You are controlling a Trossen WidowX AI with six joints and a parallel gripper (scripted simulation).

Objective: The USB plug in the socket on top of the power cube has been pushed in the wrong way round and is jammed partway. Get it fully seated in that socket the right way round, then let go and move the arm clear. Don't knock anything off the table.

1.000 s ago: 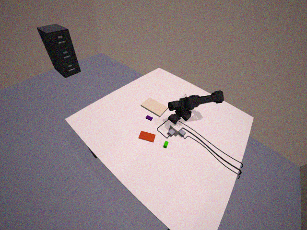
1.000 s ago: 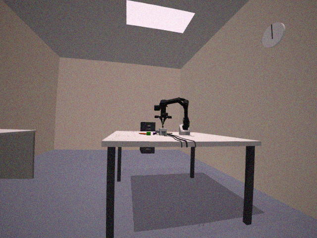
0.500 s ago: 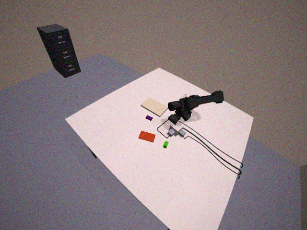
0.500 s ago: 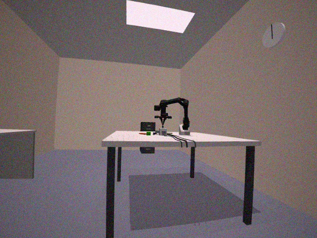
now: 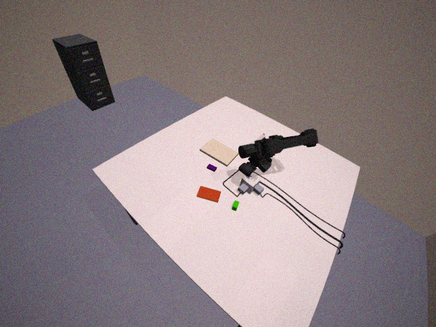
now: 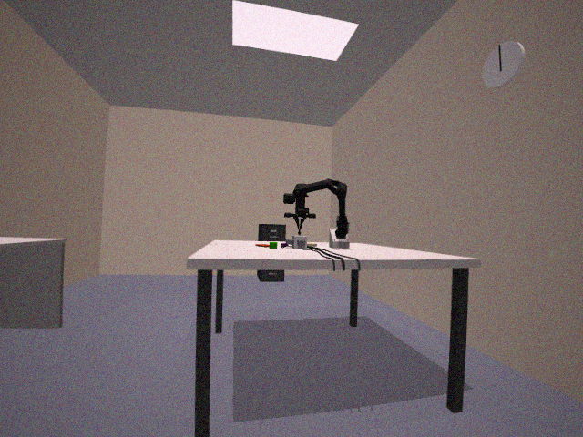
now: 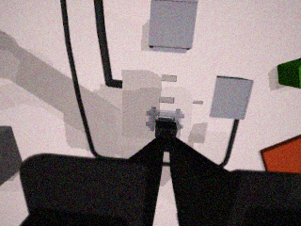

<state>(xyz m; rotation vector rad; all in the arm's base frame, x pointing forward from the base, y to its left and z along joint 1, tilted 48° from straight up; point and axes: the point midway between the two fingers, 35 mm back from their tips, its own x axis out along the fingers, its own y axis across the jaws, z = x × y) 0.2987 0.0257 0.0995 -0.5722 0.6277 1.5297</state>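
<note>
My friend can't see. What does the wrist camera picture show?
The black tool pinches a small dark USB plug over a pale grey power cube. Two grey boxes, black cables, a green block and an orange slab lie around it.

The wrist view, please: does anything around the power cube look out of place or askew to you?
Yes. The gripper is shut on the USB plug, which is held above the power cube, not seated in its socket. The green block and orange block lie apart; nothing looks knocked over.
</note>
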